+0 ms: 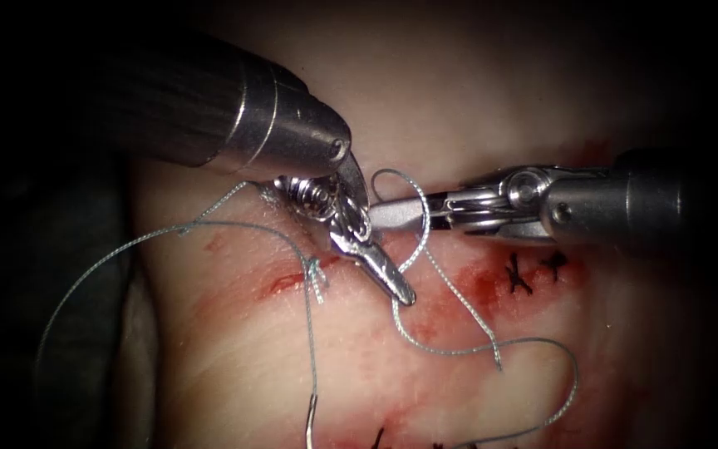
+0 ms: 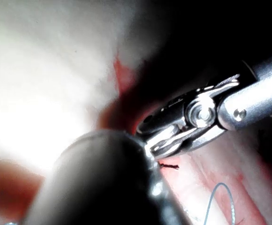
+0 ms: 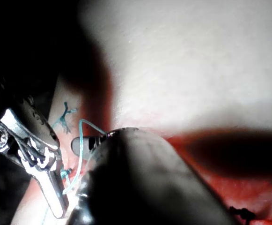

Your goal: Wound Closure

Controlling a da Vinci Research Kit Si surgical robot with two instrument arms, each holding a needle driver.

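Thread [image 1: 450, 349] loops around the right tool [image 1: 396, 214] above the cut [image 1: 425, 291] in the tissue [image 1: 234, 366], its jaws together and seemingly holding nothing. The left tool [image 1: 392, 278] points down and right, jaws clamped on the thread at their tip, just near of the right tool. The needle [image 1: 312, 420] lies free on the tissue at the near edge, left of both tools and well apart; its visible part runs near-to-far. The left tool looks nearer to it. Dark stitches [image 1: 533, 273] sit to the right.
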